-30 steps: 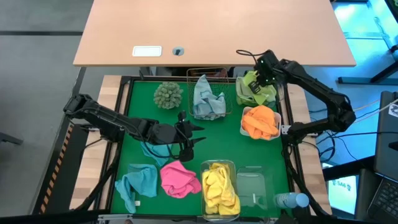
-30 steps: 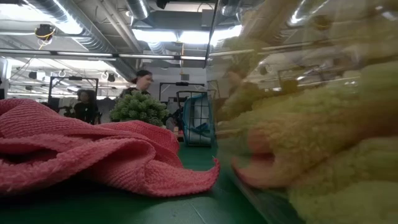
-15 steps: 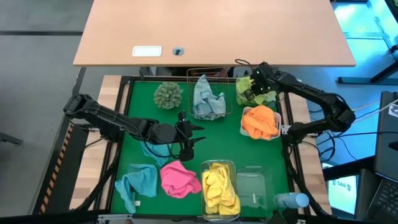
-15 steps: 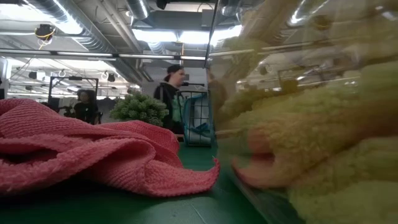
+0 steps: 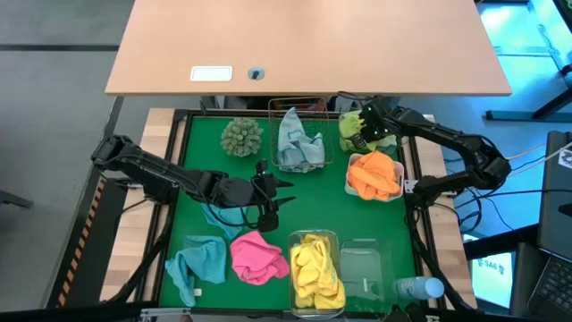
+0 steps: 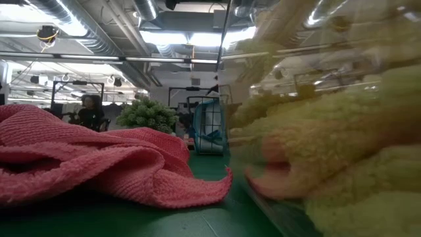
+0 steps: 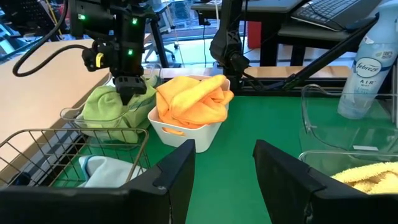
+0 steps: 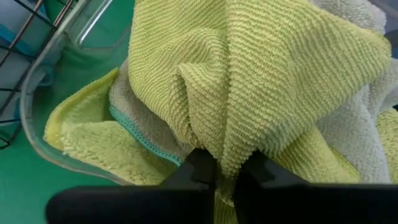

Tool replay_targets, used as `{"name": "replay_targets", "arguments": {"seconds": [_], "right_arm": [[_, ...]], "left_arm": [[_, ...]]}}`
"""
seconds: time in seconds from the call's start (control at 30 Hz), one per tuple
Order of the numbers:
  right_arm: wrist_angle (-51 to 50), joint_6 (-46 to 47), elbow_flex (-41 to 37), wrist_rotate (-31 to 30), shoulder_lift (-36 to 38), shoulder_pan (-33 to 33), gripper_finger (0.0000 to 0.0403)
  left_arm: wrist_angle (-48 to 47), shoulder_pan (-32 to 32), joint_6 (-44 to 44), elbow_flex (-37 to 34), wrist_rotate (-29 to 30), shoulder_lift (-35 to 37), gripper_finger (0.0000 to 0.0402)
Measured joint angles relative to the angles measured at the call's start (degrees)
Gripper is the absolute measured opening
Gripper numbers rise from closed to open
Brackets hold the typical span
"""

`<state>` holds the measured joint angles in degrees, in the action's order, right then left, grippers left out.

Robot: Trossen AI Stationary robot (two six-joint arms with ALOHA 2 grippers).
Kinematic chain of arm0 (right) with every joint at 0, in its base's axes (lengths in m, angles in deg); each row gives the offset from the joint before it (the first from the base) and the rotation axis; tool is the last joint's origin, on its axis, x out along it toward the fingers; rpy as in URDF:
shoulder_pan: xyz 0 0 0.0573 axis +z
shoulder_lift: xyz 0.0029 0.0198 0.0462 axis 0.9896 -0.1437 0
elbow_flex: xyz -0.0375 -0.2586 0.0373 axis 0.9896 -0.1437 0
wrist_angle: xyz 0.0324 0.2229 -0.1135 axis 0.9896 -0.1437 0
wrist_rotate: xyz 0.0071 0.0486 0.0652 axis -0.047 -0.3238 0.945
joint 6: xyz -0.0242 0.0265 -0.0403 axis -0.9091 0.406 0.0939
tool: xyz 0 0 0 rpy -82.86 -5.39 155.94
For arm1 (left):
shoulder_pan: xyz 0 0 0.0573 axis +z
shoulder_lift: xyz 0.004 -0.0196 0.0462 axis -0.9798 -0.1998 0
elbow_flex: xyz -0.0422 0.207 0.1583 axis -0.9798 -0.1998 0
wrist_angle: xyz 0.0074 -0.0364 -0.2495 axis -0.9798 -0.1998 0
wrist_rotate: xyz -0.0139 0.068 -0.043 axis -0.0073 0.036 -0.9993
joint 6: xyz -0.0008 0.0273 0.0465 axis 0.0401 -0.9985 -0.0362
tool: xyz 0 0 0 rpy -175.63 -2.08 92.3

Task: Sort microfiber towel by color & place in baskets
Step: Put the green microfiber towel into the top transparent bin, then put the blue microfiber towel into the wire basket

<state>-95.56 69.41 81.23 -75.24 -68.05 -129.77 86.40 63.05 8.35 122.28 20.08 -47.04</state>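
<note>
My right gripper (image 5: 363, 132) is shut on a lime green towel (image 8: 249, 74) over a clear tub (image 8: 34, 124) at the mat's far right. It also shows in the left wrist view (image 7: 129, 93). My left gripper (image 5: 278, 198) is open and empty above the middle of the green mat, with a teal towel (image 5: 217, 218) beside it. An orange towel (image 5: 375, 173) lies in a white tray (image 7: 186, 138). Pale grey-blue towels (image 5: 298, 141) lie in the copper wire basket (image 7: 56, 149). A yellow towel (image 5: 317, 268) fills a clear tub. A pink towel (image 5: 257, 256) and another teal towel (image 5: 200, 259) lie on the mat. My right gripper pinches a raised fold of the lime green towel (image 8: 227, 155) between its two fingers (image 8: 200, 165). The fingers come from above, pointing down. The towel is gathered up into a peak at the fingers, and its lower edges (image 8: 81, 143) lie in the clear tub.
A shaggy sage-green ball (image 5: 241, 136) sits at the mat's far left. An empty clear tub (image 5: 366, 268) and a clear bottle with a blue cap (image 5: 420, 288) stand at the near right. A wooden table (image 5: 304, 45) lies beyond the far edge.
My right gripper has gone down and toward the table's left and near edge with the lime green towel, lowering it over the clear tub. A person has walked past in the room behind.
</note>
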Motion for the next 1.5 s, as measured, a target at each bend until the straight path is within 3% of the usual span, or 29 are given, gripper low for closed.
{"name": "replay_targets", "arguments": {"seconds": [0.2, 0.47, 0.7, 0.87, 1.07, 1.33, 1.5], "right_arm": [[-0.1, 0.2, 0.0, 0.0, 0.0, 0.0, 0.0057], [-0.7, 0.2, 0.0, 0.0, 0.1, 0.0, 0.0162], [-10.3, -0.8, 5.6, -0.5, 0.2, 0.0, 0.0220], [-17.4, -0.8, 11.5, -0.5, 0.2, 0.0, 0.0229], [-26.1, -0.8, 18.9, -0.5, 0.2, 0.0, 0.0228], [-36.7, -0.6, 29.0, 0.2, 0.2, 0.0, 0.0228], [-40.0, 1.8, 33.7, 4.3, 0.2, 0.0, 0.0227]], "left_arm": [[0.0, 0.0, 0.0, 0.0, 0.0, 0.0, 0.0158], [-1.6, -1.1, -0.2, 0.0, 0.1, 2.2, 0.0158], [-8.3, -2.6, 2.9, 0.0, 0.1, 7.2, 0.0158], [-17.1, -3.5, 8.6, 0.0, 0.0, 11.0, 0.0158], [-31.3, -4.2, 21.7, 0.0, 0.0, 12.8, 0.0158], [-48.5, -4.1, 39.9, 0.0, -0.2, 10.5, 0.0158], [-54.7, -4.1, 47.8, 0.0, 0.0, 7.0, 0.0158]]}}
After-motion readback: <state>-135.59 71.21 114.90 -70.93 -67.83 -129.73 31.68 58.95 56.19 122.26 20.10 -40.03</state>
